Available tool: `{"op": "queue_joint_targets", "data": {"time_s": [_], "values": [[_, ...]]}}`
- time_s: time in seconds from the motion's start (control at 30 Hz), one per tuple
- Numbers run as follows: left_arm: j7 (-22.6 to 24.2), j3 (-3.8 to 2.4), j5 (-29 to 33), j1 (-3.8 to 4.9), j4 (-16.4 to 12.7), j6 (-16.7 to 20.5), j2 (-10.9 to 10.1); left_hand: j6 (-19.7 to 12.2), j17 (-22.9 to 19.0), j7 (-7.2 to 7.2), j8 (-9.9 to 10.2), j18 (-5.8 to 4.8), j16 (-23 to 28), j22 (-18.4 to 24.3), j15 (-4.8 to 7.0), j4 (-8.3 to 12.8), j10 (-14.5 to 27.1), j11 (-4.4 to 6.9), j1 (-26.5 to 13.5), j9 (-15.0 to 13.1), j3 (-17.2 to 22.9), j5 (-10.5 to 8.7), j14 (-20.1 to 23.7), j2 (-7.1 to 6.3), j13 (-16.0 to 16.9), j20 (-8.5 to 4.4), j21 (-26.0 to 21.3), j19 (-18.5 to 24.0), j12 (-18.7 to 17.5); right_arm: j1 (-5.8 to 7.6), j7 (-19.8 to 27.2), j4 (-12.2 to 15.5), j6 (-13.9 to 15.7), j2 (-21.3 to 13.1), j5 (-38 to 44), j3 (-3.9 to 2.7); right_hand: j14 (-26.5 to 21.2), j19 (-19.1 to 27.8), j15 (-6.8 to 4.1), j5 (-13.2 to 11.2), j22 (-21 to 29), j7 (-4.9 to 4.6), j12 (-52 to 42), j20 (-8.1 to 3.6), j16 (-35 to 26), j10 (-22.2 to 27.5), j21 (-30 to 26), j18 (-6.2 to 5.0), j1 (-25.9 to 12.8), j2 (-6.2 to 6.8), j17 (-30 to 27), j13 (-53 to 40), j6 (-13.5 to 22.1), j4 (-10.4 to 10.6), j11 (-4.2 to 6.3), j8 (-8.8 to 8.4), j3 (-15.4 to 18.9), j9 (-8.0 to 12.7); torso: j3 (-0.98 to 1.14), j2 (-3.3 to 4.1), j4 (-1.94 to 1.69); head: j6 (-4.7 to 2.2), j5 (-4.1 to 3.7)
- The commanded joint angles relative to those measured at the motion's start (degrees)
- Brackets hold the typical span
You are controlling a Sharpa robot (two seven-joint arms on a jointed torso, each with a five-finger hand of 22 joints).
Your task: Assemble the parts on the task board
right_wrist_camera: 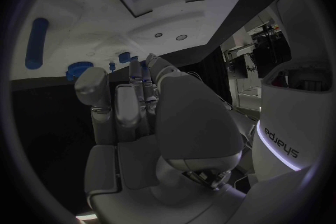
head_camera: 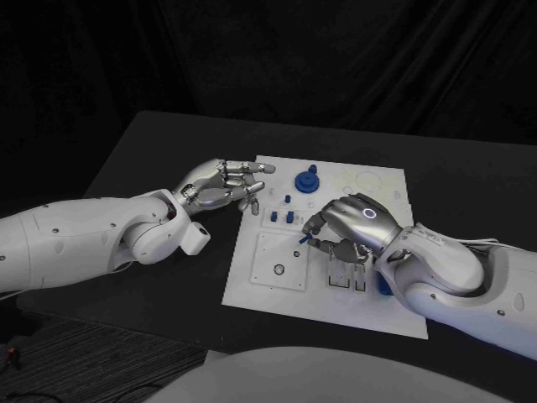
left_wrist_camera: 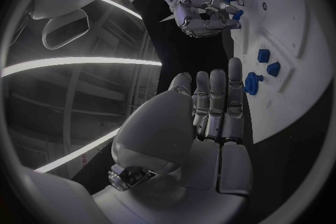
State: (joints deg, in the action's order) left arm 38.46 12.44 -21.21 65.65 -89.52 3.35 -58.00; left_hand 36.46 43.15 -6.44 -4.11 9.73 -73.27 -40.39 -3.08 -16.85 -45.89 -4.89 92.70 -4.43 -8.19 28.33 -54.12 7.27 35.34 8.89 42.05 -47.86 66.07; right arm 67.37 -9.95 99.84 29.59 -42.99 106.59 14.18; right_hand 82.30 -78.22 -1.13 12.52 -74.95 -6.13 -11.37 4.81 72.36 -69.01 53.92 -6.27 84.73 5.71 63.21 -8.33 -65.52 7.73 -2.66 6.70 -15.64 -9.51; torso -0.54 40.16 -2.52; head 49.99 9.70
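From the head view I have the task board (head_camera: 295,294) lying in the middle of the black table (head_camera: 487,185), with both hands over it. My right hand (head_camera: 347,225) sits above the board's centre, fingers curled down, and a small blue part (head_camera: 304,238) pokes out at its fingertips; I judge it pinched there, its long axis slanting down toward the board. My left hand (head_camera: 224,186) hovers at the board's left edge with fingers loosely spread and nothing in them. A round blue part (head_camera: 307,181) stands near the board's far edge, between the two hands and slightly closer to the left one. Another blue piece (head_camera: 383,284) lies on the board under my right wrist.

In the left wrist view my left hand (left_wrist_camera: 210,123) is flat and empty, fingers straight and pointing toward the board (left_wrist_camera: 308,101), just beside a blue knob (left_wrist_camera: 251,83). The right hand (left_wrist_camera: 199,8) shows beyond it, fingertips closed around something blue against the board.

In the right wrist view the right hand (right_wrist_camera: 150,117) has its fingers bunched, tips down on the board (right_wrist_camera: 98,11); I can't tell the held part from there. A long blue piece (right_wrist_camera: 36,42) lies off to one side, well apart from the fingers.

My read: the right hand is the nearer one for seating its part, straight down below its fingertips
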Motion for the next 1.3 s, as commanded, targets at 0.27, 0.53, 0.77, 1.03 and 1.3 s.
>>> {"op": "queue_joint_targets", "data": {"time_s": [0.27,0.53,0.77,1.03,1.3], "values": [[-7.11,-0.04,-7.25,-0.05,-2.47,-3.22,-0.83,8.59,46.85,-0.82,-3.21,-7.63,-16.73,-43.39,2.81,0.38,-44.11,2.3,-3.36,-1.59,-0.15,-0.28,-35.88,-0.48,54.66,-2.38,42.83,-34.04,23.93,0.12,-1.35,-1.12,-0.77,1.0,0.45,0.0,0.09,-0.33,-0.19,-0.31,-6.91,0.04,0.27,0.01,0.1,-0.25,0.31,0.08,-0.65,0.17,-0.03,0.11,0.12,0.33,-0.17,-0.43,-0.06,-0.06,0.01,0.09,0.05,0.01,0.06],[-13.42,-0.03,-10.25,-0.08,-2.97,-7.42,-0.24,10.54,46.85,-1.4,-4.07,-8.44,-16.73,-46.11,2.59,0.36,-44.11,1.85,-4.4,-2.08,-0.48,-0.1,-35.88,-0.68,54.66,-2.14,45.14,-37.28,23.93,0.11,-1.15,-1.35,-0.85,1.33,0.45,0.0,0.08,-0.34,-0.18,-0.55,-6.9,-0.01,0.4,0.0,0.04,-0.26,0.28,0.09,-0.73,0.39,-0.1,0.15,0.23,0.35,-0.21,-0.56,0.0,-0.08,0.01,0.08,0.01,0.01,-0.05],[-16.57,-0.03,-11.01,-0.29,-2.82,-9.58,0.68,10.59,46.85,-1.61,-4.04,-8.37,-16.73,-45.96,2.48,0.53,-44.11,1.69,-4.42,-2.1,-0.43,0.17,-35.88,-0.72,54.66,-2.05,45.02,-37.02,23.93,0.03,-0.94,-1.33,-1.19,1.25,0.45,0.0,0.04,-0.29,-0.13,-0.73,-6.86,-0.07,0.58,0.02,-0.1,-0.29,0.12,0.07,-1.04,0.67,-0.28,0.22,0.38,0.54,-0.27,-0.74,0.12,-0.1,0.06,0.12,0.04,0.01,0.0],[-18.52,-0.03,-11.14,-0.68,-2.67,-10.77,1.35,10.45,46.85,-1.96,-3.83,-8.2,-16.73,-45.57,2.22,0.75,-44.11,1.39,-4.12,-2.09,-0.2,1.08,-35.88,-0.96,54.66,-1.83,44.67,-36.32,23.93,-0.08,-0.53,-1.36,-1.37,1.28,0.45,0.0,0.0,-0.27,-0.1,-0.77,-6.84,-0.09,0.66,0.03,-0.19,-0.3,0.03,0.07,-1.21,0.8,-0.38,0.24,0.43,0.66,-0.3,-0.81,0.18,-0.12,0.01,0.14,0.05,0.01,0.2],[-19.84,-0.03,-11.17,-1.36,-2.69,-11.94,1.7,8.69,46.85,-2.82,-2.71,-8.17,-16.73,-45.61,1.64,1.07,-44.11,0.65,-3.5,-1.78,0.4,2.33,-35.88,-1.42,54.66,-1.3,44.6,-36.12,23.93,-0.17,-0.15,-1.38,-1.31,1.43,0.45,0.0,-0.04,-0.27,-0.08,-0.78,-6.84,-0.07,0.73,0.05,-0.27,-0.41,0.06,0.08,-1.5,0.96,-0.47,0.26,0.39,0.86,-0.31,-0.85,0.27,-0.16,0.01,0.12,0.04,0.01,0.19]]}}
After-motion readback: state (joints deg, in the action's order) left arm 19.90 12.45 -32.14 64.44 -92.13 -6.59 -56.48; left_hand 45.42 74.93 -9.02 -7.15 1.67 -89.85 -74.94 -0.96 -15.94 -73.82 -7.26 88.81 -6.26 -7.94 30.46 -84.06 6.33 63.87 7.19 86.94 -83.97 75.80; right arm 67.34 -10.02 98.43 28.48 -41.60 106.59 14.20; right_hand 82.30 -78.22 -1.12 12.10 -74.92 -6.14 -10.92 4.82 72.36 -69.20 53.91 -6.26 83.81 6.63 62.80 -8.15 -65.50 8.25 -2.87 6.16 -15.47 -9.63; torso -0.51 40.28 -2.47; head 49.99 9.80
